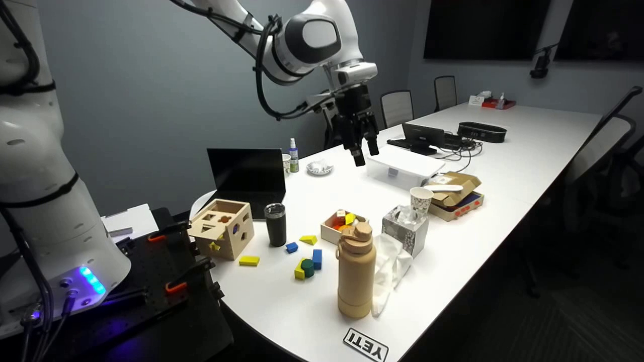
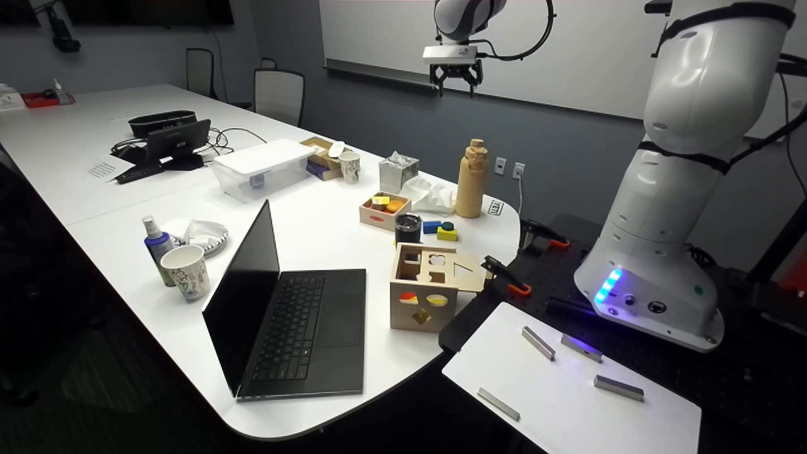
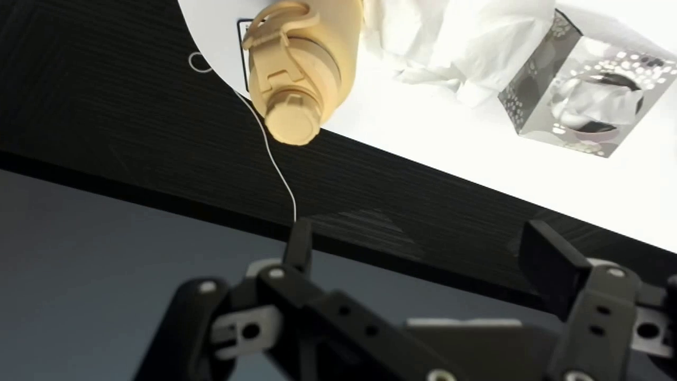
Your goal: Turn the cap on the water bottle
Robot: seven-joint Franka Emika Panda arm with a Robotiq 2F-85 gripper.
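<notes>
Tan water bottle (image 1: 356, 276), just one, is wearing one cap (image 3: 293, 120); I'm seeing two paper cups (image 2: 186, 272), one pincer (image 2: 456, 90) hanging jaws-wide.

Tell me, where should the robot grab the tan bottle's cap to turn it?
Probably around the sides of the cap, coming straight down from above. The water bottle stands upright with that round cap on top, narrower than the bottle itself, so the open gripper could straddle it above the carry loop.
</notes>
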